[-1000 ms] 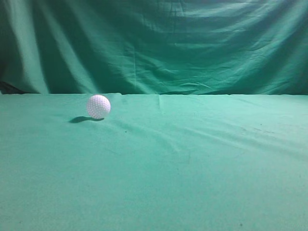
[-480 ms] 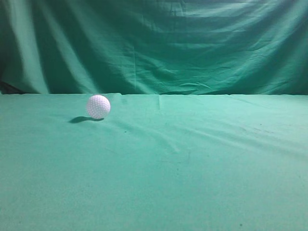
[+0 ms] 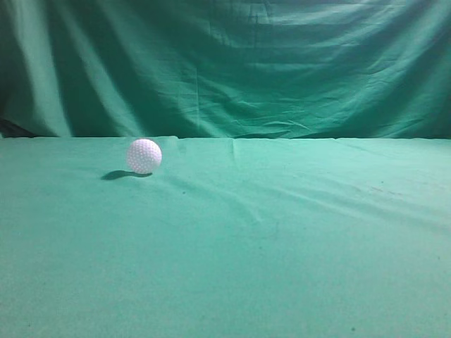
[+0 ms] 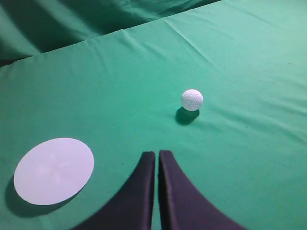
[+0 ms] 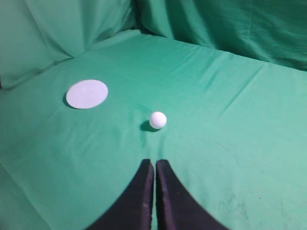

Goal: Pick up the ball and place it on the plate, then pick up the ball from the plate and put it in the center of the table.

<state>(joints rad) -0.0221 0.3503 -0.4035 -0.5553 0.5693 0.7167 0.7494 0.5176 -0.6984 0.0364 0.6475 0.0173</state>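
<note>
The white dimpled golf ball (image 3: 144,155) rests on the green table (image 3: 282,246), left of centre toward the back. It also shows in the left wrist view (image 4: 192,99) and the right wrist view (image 5: 158,120). A flat white round plate (image 4: 53,170) lies on the cloth, left of the left gripper; it shows in the right wrist view (image 5: 87,93) too, beyond and left of the ball. My left gripper (image 4: 157,154) is shut and empty, short of the ball. My right gripper (image 5: 154,163) is shut and empty, just short of the ball. Neither gripper shows in the exterior view.
A draped green cloth backdrop (image 3: 225,63) hangs behind the table's far edge. The table cloth has slight wrinkles (image 3: 246,204) near the middle. The plate is out of the exterior view.
</note>
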